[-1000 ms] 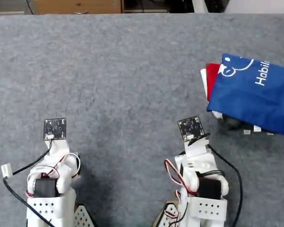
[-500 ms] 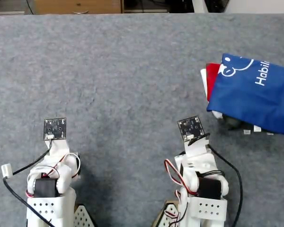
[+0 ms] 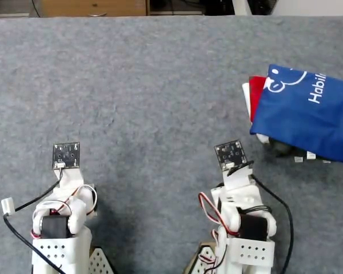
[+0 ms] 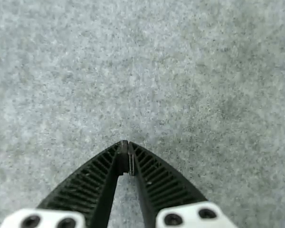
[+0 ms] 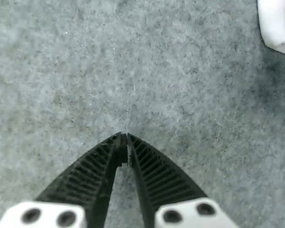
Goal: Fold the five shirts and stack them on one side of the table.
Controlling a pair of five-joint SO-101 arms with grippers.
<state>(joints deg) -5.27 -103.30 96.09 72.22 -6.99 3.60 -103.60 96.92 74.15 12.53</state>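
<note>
**Nothing stirs: stack at the right, both arms parked**

Nothing has moved since the earlier frames; arms and cloth lie exactly as they did.

By the look of it the task is at or close to its end. A stack of folded shirts sits at the right side of the grey table, with the blue shirt on top. A red shirt and a white edge peek out on the stack's left. No loose shirt lies on the rest of the felt.

The left arm and right arm are folded back at the near edge. The left gripper has its jaws pressed together on nothing, over bare felt. The right gripper is likewise closed and empty, with a white cloth corner off beyond it.

Whether all five shirts are in the stack cannot be confirmed. The picture's right edge cuts it off, and the blue shirt covers most of what lies beneath. Something dark shows under its near edge, perhaps another shirt, but that is hard to tell. The small light bits beside it may be tags.
</note>
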